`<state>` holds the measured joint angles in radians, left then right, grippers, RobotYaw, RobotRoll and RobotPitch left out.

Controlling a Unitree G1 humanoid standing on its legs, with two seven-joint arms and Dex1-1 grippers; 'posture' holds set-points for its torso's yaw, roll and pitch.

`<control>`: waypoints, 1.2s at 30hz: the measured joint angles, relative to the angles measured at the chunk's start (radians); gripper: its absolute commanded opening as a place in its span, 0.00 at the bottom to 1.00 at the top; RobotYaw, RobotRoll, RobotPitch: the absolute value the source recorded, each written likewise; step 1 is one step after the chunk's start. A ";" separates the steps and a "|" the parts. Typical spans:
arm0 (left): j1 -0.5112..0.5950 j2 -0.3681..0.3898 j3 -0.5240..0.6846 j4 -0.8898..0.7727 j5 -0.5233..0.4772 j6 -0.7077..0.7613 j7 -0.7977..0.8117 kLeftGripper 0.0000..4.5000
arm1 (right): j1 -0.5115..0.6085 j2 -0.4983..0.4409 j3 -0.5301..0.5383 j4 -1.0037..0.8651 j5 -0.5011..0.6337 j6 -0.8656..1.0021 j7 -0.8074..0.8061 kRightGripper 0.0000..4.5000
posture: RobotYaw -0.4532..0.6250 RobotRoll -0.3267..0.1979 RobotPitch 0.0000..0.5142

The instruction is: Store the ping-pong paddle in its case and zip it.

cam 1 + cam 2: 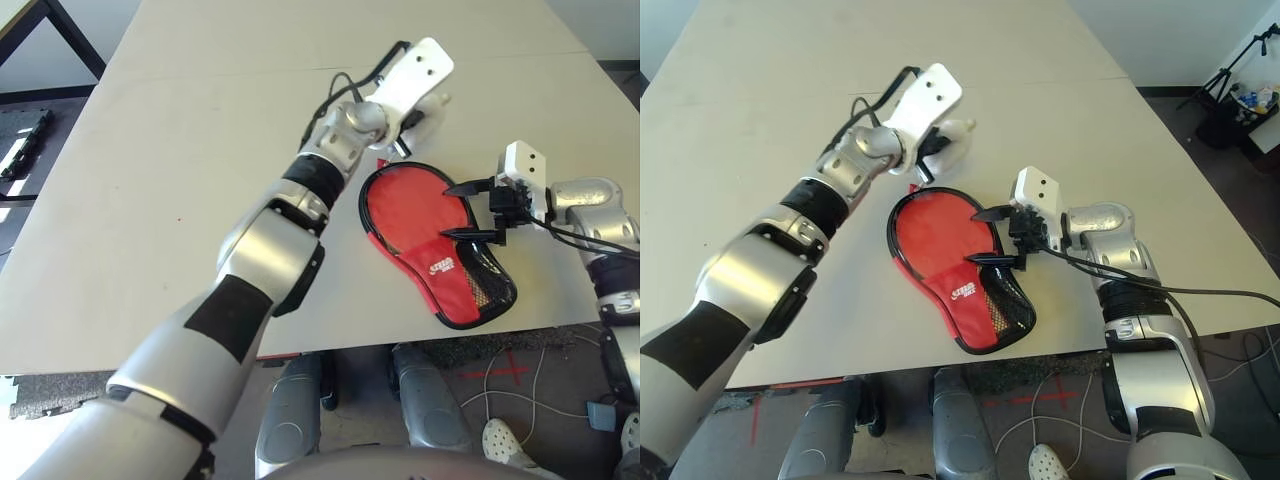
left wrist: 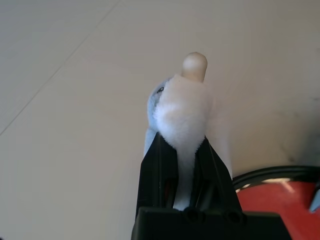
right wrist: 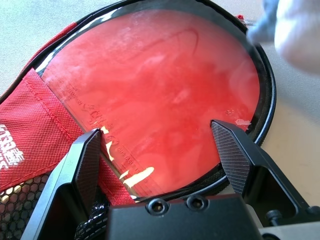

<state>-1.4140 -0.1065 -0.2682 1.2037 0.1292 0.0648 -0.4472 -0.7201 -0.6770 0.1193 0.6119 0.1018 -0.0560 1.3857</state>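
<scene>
**Paddle in the open case, right gripper nearest**

The ping-pong paddle (image 3: 160, 95) is lying inside the case (image 1: 470, 290), centre-right of the frame, its long axis running toward lower right. The right gripper (image 1: 468, 211) is hovering spread over it. The left gripper (image 2: 182, 165) is clenching a whitish lump (image 2: 182, 112), seen clearly at the wrist.

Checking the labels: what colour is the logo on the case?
White, on the red case; the logo shows best in the right eye view.

Silver arms with black bands, white wrist blocks, black cables, 2 black fingers (image 3: 82, 165) each
</scene>
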 measured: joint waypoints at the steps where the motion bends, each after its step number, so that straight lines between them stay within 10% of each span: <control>1: 0.000 -0.011 -0.004 0.000 0.001 -0.005 -0.014 0.11 | 0.001 0.002 0.000 -0.004 0.000 0.002 -0.002 1.00 | 0.30 0.62 0.47; 13: 0.000 -0.012 0.011 -0.008 0.000 -0.014 -0.072 0.97 | 0.030 0.002 -0.012 -0.035 0.005 0.012 -0.019 1.00 | 0.29 0.62 0.47; 26: -0.054 0.028 0.059 -0.010 -0.006 -0.019 -0.097 1.00 | 0.033 0.007 -0.013 -0.035 0.005 0.012 -0.029 1.00 | 0.30 0.62 0.48; 36: 0.041 0.324 0.056 -0.135 0.009 -0.030 -0.269 1.00 | 0.034 0.011 -0.013 -0.041 0.007 0.009 -0.033 1.00 | 0.32 0.62 0.49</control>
<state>-1.3733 0.2175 -0.2119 1.0688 0.1381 0.0344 -0.7166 -0.6859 -0.6656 0.1062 0.5711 0.1089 -0.0468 1.3525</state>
